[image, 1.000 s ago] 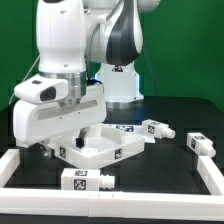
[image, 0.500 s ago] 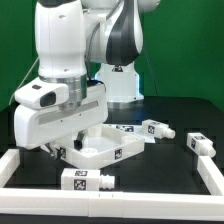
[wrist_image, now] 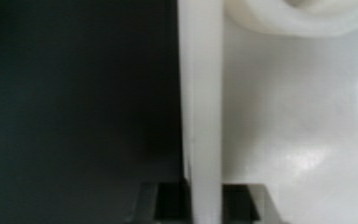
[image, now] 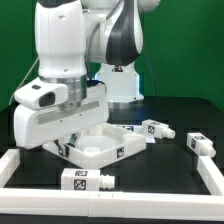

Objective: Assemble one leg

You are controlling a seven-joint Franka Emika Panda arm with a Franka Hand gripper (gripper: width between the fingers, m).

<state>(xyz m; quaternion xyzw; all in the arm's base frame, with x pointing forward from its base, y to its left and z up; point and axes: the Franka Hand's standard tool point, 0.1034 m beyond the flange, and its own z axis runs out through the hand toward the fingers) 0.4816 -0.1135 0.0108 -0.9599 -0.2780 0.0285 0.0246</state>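
Note:
The big white square panel [image: 100,148] lies on the black table under my hand. In the wrist view its raised rim [wrist_image: 197,90] runs straight between my two dark fingers [wrist_image: 165,200], and a round hole of the panel [wrist_image: 297,12] shows beyond. My gripper [wrist_image: 204,196] is shut on that rim; in the exterior view the fingertips show below the hand [image: 60,112]. One leg [image: 85,181] lies in front of the panel. Two more legs [image: 156,130] [image: 200,144] lie on the exterior view's right. None of the legs is held.
A white rail [image: 110,206] borders the table at the front, and a second rail [image: 18,162] borders it on the exterior view's left. The arm's base [image: 120,85] stands behind the panel. Another small tagged piece [image: 126,127] lies by the panel's far corner.
The panel has shifted a little toward the exterior view's right with my gripper on its rim. The loose legs have not moved.

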